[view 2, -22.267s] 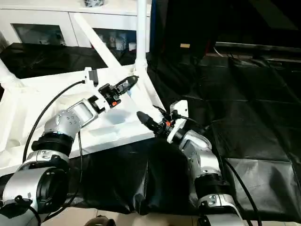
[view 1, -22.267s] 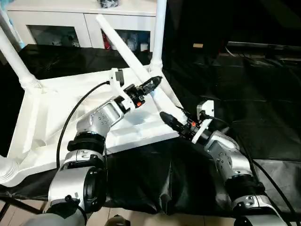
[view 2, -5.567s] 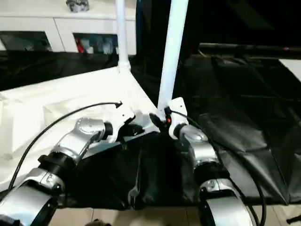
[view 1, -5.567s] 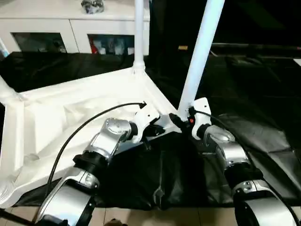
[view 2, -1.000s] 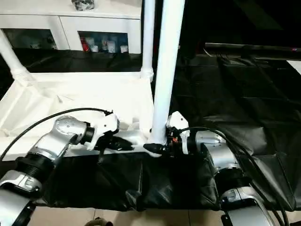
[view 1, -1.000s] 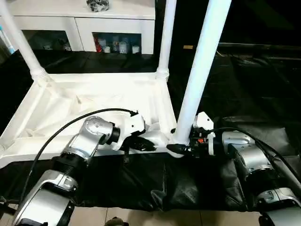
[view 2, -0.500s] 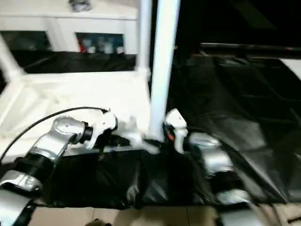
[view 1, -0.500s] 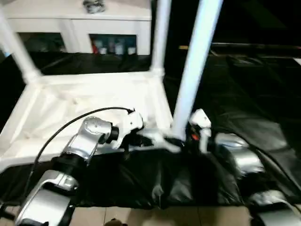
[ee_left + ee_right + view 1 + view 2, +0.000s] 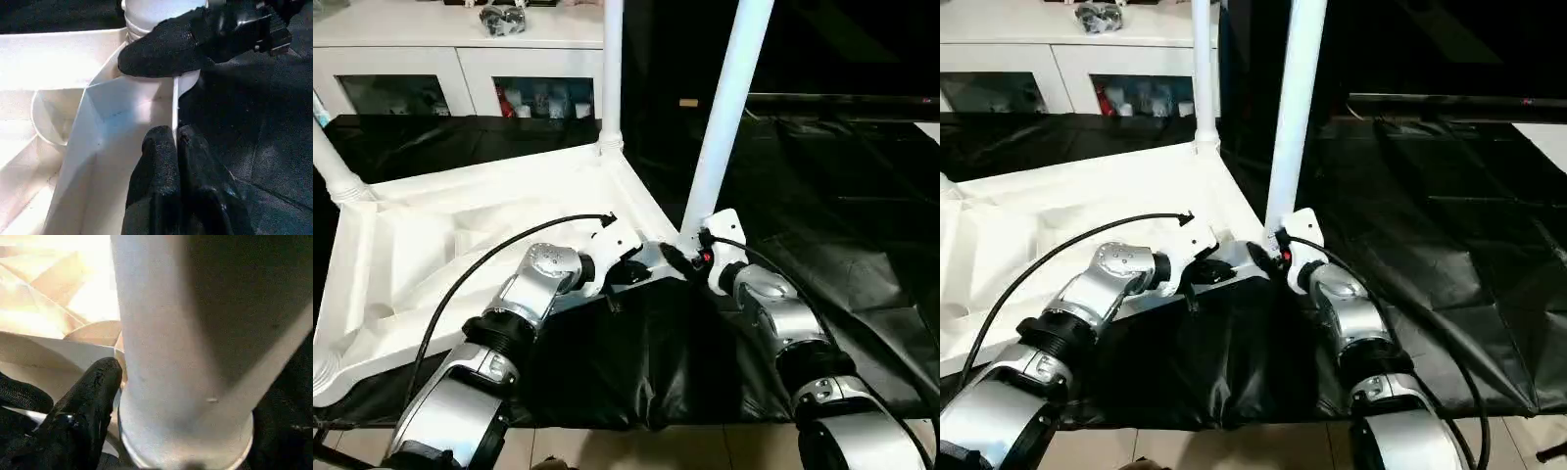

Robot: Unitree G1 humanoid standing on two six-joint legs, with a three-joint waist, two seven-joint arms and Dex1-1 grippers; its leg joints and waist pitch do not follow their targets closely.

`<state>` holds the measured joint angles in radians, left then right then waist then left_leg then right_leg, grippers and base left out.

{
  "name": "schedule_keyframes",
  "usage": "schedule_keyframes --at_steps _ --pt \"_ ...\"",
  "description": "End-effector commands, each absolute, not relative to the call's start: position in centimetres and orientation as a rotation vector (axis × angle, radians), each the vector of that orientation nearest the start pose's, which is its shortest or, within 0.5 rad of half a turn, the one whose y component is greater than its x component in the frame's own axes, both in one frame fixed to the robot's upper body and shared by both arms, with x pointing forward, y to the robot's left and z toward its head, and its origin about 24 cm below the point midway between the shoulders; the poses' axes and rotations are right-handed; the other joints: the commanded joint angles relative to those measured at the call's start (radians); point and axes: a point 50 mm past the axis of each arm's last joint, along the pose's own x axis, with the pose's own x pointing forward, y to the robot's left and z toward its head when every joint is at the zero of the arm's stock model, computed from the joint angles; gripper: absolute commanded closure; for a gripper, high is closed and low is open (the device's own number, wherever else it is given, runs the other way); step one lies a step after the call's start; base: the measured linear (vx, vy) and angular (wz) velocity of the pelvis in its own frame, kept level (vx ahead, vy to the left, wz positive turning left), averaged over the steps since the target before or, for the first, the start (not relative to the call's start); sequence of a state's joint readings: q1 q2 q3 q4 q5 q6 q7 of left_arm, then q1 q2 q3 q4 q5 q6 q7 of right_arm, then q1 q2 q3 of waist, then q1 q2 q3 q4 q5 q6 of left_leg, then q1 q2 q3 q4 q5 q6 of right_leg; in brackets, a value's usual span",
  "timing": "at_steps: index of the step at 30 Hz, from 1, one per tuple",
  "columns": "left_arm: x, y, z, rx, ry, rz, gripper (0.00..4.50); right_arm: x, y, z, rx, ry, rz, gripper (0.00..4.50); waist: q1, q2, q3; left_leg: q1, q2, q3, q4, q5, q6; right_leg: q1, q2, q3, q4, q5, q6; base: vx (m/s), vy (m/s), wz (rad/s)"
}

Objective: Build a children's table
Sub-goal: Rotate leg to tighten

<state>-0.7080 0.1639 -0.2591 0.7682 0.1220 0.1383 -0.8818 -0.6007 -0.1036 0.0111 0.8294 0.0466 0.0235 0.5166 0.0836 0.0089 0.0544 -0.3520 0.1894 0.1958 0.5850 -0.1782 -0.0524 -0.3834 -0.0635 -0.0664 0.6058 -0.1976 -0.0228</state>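
the upturned white plastic table top point(image 9: 460, 245) lay centre-left. its near-corner white tube leg point(image 9: 720, 127) rose straight up, base in the right gripper point(image 9: 674, 262)'s spread fingers; the clenched left gripper point(image 9: 171, 161) pinched the rim beside it.

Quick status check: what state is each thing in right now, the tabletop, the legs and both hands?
Table top: upside down, ribbed underside up.
Near leg: upright in its corner socket.
Far leg: upright in its socket.
Left hand: shut, at the top's rim.
Right hand: at the near leg's base.
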Motion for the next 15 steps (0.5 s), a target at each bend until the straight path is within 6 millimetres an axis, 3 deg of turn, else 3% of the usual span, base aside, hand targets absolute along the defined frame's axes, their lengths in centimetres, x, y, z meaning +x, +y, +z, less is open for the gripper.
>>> schedule_keyframes --at_steps 1,5,7,9,10,12,14,15 --pt "33.8 5.9 5.6 0.373 0.331 -1.174 4.50 33.1 -8.0 2.0 -0.030 0.308 0.803 0.62 -0.005 0.000 -0.048 0.017 0.049 -0.037 -0.083 -0.384 -0.005 0.015 -0.096 0.052 -0.112 -0.459 -0.143 0.000 0.000 0.00" --pt "33.1 6.6 5.6 0.362 0.327 -1.272 4.50 32.9 -9.3 2.2 -0.072 0.276 0.872 0.51 0.001 -0.002 -0.056 0.011 0.051 -0.031 -0.081 -0.316 0.008 0.023 -0.096 0.057 -0.097 -0.337 -0.177 0.000 0.000 0.00" --pt "32.4 7.2 5.5 0.374 0.331 -1.353 4.50 32.4 -10.2 2.4 -0.094 0.266 0.945 0.51 0.007 -0.003 -0.060 0.003 0.053 -0.029 -0.079 -0.260 0.028 0.032 -0.097 0.056 -0.084 -0.235 -0.202 0.032 -0.004 0.01" --pt "32.0 7.6 5.4 0.383 0.333 -1.384 4.50 32.0 -10.8 2.6 -0.093 0.258 1.008 0.51 0.013 -0.004 -0.064 0.002 0.055 -0.023 -0.071 -0.204 0.055 0.036 -0.092 0.056 -0.070 -0.127 -0.227 0.067 -0.010 0.03" --pt "32.0 7.8 5.4 0.384 0.336 -1.394 4.50 31.7 -11.2 2.7 -0.092 0.259 1.052 0.51 0.016 -0.004 -0.072 -0.004 0.053 -0.021 -0.062 -0.121 0.087 0.042 -0.089 0.053 -0.052 0.012 -0.254 0.051 -0.013 0.01" --pt "31.7 8.3 5.4 0.387 0.347 -1.434 4.50 31.3 -11.8 3.0 -0.084 0.268 1.119 0.51 0.022 -0.007 -0.078 -0.011 0.048 -0.019 -0.052 -0.064 0.119 0.046 -0.087 0.052 -0.039 0.110 -0.268 0.025 -0.007 0.00" --pt "31.5 8.9 5.5 0.390 0.356 -1.475 4.50 30.8 -12.5 3.2 -0.069 0.286 1.191 0.51 0.026 -0.006 -0.075 -0.015 0.049 -0.018 -0.049 -0.054 0.146 0.041 -0.087 0.049 -0.038 0.139 -0.273 0.000 0.000 0.00" --pt "31.5 9.1 5.5 0.394 0.363 -1.478 4.50 30.6 -12.8 3.2 -0.069 0.294 1.218 0.51 0.030 -0.004 -0.072 -0.012 0.050 -0.017 -0.050 -0.090 0.145 0.039 -0.086 0.047 -0.046 0.078 -0.267 0.000 0.000 0.00"
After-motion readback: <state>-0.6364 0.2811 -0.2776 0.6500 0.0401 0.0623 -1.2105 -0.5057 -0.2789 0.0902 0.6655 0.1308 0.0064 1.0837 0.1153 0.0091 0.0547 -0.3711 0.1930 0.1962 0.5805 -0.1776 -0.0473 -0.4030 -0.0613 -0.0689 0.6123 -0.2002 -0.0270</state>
